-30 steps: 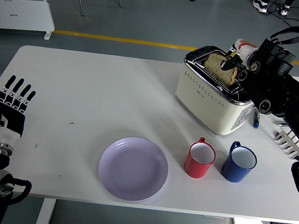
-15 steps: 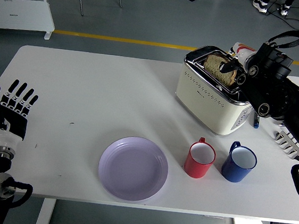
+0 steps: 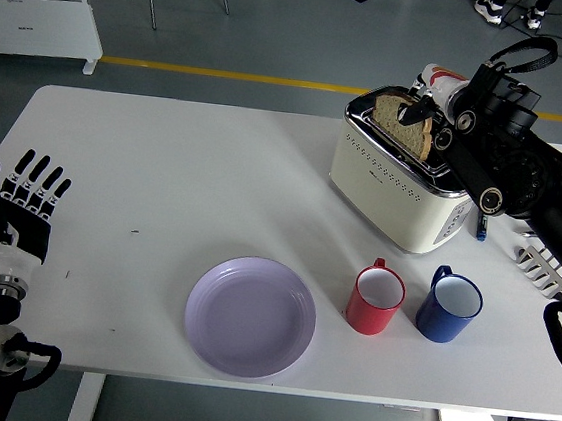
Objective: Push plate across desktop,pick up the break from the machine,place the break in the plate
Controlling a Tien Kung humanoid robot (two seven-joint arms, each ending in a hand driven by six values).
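So the bread slice [image 3: 402,126] is sitting half out of the top slot of the cream toaster [image 3: 402,181], and the right hand [image 3: 431,108] has its fingertips pinched on the slice's upper edge, coming in from the toaster's right side. The lilac plate [image 3: 250,316] is well off to the toaster's lower left, near the table's [image 3: 164,178] front edge, with nothing on it. A red mug [image 3: 376,299] and a blue mug [image 3: 449,307] stand side by side just in front of the toaster. The left hand [image 3: 20,205] is way over at the table's left edge, far from the toaster, fingers spread and gripping nothing.
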